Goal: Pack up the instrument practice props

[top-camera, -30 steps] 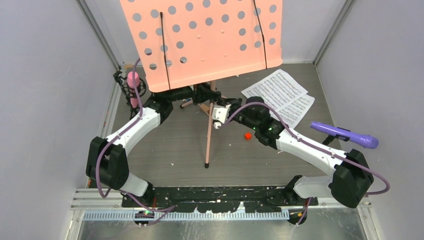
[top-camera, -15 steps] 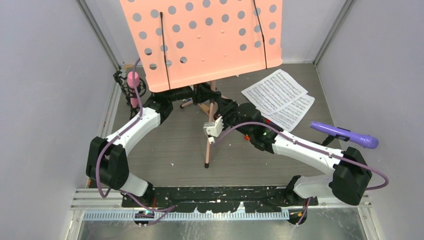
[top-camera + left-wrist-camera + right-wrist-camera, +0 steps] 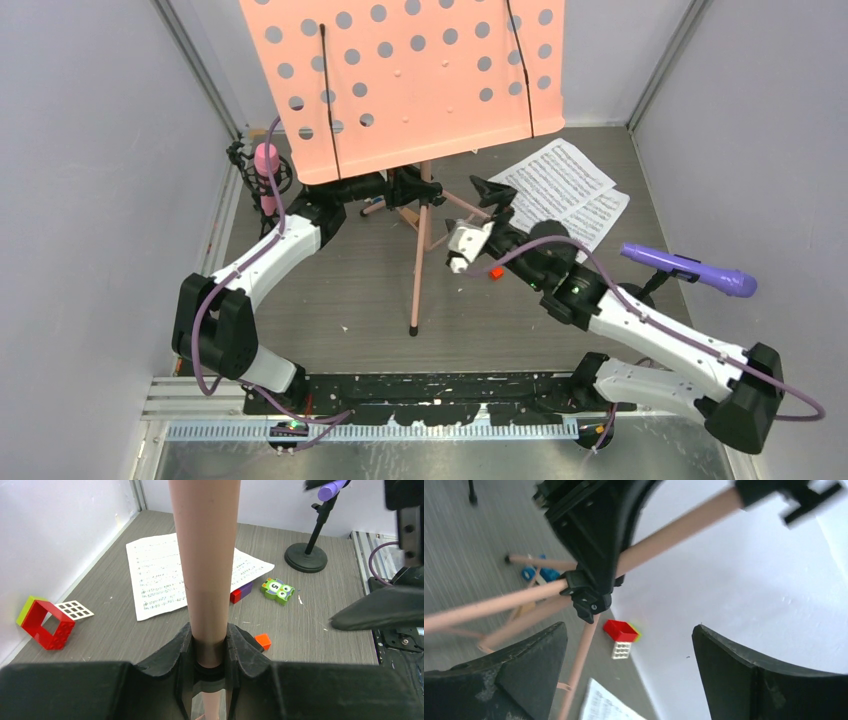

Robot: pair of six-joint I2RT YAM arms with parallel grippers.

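The pink perforated music rack [image 3: 410,70] stands on its tripod, its pole [image 3: 421,250] running down to the floor. My left gripper [image 3: 408,188] is shut on that pole [image 3: 206,555], which sits tight between both fingers. My right gripper [image 3: 495,203] hangs open just right of the pole, with nothing between its fingers [image 3: 519,672]. White sheet-music pages [image 3: 555,190] lie at the back right, beyond the right gripper. A purple microphone [image 3: 690,270] rests on a black mount at the right. At the left wall a pink microphone [image 3: 266,165] sits in its mount.
A small orange block [image 3: 495,271] lies under the right arm. A red and lime block [image 3: 45,625], a green block [image 3: 277,590] and a blue toy [image 3: 536,573] lie on the floor near the tripod legs [image 3: 524,622]. Grey walls close in both sides.
My right gripper has opened, let go of the clamp knob on the pole and drawn back to the right. The left gripper still holds the pole and the rack has not moved.
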